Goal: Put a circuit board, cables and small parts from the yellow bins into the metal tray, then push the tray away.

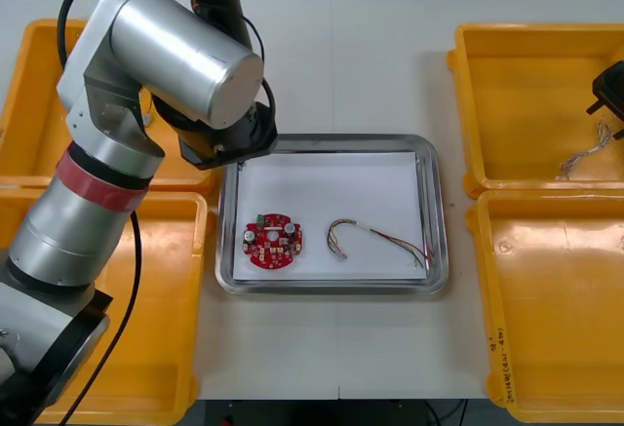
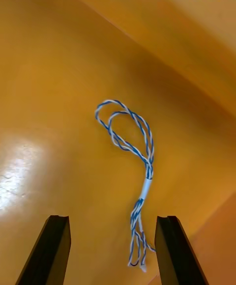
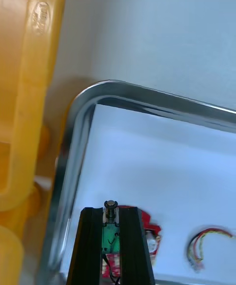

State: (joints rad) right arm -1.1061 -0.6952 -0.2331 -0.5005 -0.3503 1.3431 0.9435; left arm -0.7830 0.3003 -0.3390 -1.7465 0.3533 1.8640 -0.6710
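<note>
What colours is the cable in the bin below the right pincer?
The cable is twisted blue and white, best seen in the right wrist view.

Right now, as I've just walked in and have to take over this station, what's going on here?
The left claw is shut on a small metal part over the far left corner of the metal tray, which already holds a red circuit board and a red and yellow cable. The right claw is open over the far right yellow bin, lined up on a twisted blue and white cable lying on its floor.
</note>
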